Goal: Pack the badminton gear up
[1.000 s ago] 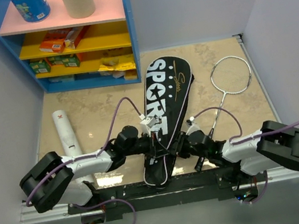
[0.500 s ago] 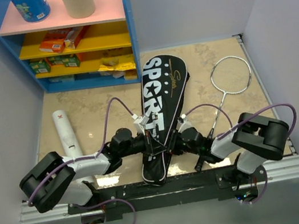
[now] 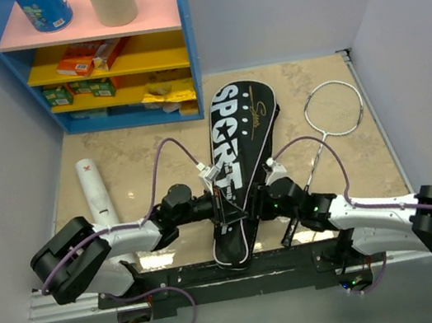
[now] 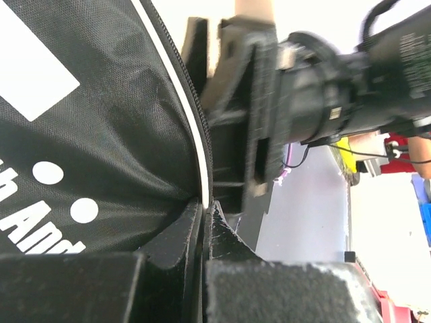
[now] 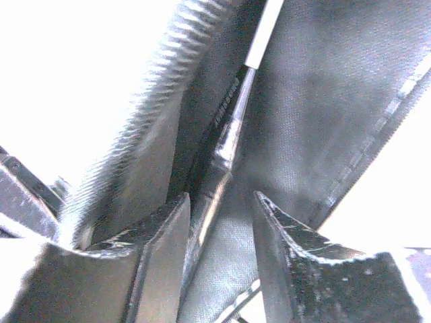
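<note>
One bag (image 3: 238, 134) swung back rightward; left end effector (image 4: 204, 207) pinches it.

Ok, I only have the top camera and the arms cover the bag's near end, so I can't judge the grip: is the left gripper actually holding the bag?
Observer: Yes. The left wrist camera shows the left gripper pinched shut on the white-piped edge of the bag.
Operator: And the right one?
Observer: The right gripper is open, its jaws apart over black fabric beside a row of zipper teeth.
Operator: Anything inside the bag?
Observer: A thin shaft, white and then silvery, lies against the fabric there. It looks like a racket's, but no head is in view.
</note>
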`<state>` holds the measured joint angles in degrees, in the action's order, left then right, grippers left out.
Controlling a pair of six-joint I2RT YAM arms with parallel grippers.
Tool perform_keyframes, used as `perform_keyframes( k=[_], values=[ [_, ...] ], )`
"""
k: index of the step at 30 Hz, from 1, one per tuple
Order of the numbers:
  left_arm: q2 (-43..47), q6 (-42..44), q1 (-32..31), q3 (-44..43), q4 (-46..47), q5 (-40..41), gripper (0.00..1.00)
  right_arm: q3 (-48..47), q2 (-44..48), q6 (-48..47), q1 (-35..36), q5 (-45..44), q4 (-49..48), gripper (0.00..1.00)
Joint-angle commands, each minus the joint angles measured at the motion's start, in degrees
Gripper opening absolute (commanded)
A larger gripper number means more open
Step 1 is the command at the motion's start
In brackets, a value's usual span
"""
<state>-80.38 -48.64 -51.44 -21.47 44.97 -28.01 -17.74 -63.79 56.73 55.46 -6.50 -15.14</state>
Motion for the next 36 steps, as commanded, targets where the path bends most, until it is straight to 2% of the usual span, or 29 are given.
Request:
perform_keyframes(
  k=[1,6,8,11,13,17,18,21,27,30,36],
  values=[
    [-1.36,4.16,-1.74,-1.46,-5.76,-1.0,0.0,-7.92,7.53,-3.03,0.52,-6.13,10.45,0.48],
    [-1.27,6.1,-1.21,-1.91,-10.07,1.03,0.0,-12.22,10.7,-2.42,0.52,-11.24,27.48,0.51],
    [-1.27,6.63,-1.12,-1.73,-10.51,1.55,0.0,-14.16,11.4,-1.36,0.52,-17.03,32.95,0.51],
    [-1.1,7.07,-0.68,-1.64,-11.66,2.08,0.0,-19.51,7.57,1.71,0.0,-25.19,43.67,0.52],
    [0.13,6.9,-0.59,-1.03,-11.4,2.17,0.0,-24.26,4.13,2.68,-2.62,-26.98,49.75,0.52],
    [3.82,7.07,0.11,-1.02,-12.45,2.34,0.0,-28.66,-0.45,-3.01,-13.77,-23.48,48.72,0.53],
    [5.22,7.51,0.29,-1.37,-13.67,2.52,0.0,-29.19,-0.81,-5.73,-19.54,-21.21,47.23,0.53],
    [6.72,8.65,0.9,-2.43,-15.61,1.47,0.0,-30.59,-1.95,-10.39,-28.35,-18.99,45.11,0.53],
    [8.04,8.92,1.17,-2.26,-15.44,0.85,0.0,-32.54,-7.22,-15.32,-41.28,-17.58,44.76,0.54],
    [7.7,8.22,1.43,-1.64,-13.16,0.15,0.0,-32.36,-9.68,-17.52,-46.82,-15.04,43.27,0.54],
    [6.73,7.86,1.69,-1.9,-10.61,-1.78,0.0,-33.77,-16.45,-18.67,-51.41,-13.8,42.04,0.53]
  ],
)
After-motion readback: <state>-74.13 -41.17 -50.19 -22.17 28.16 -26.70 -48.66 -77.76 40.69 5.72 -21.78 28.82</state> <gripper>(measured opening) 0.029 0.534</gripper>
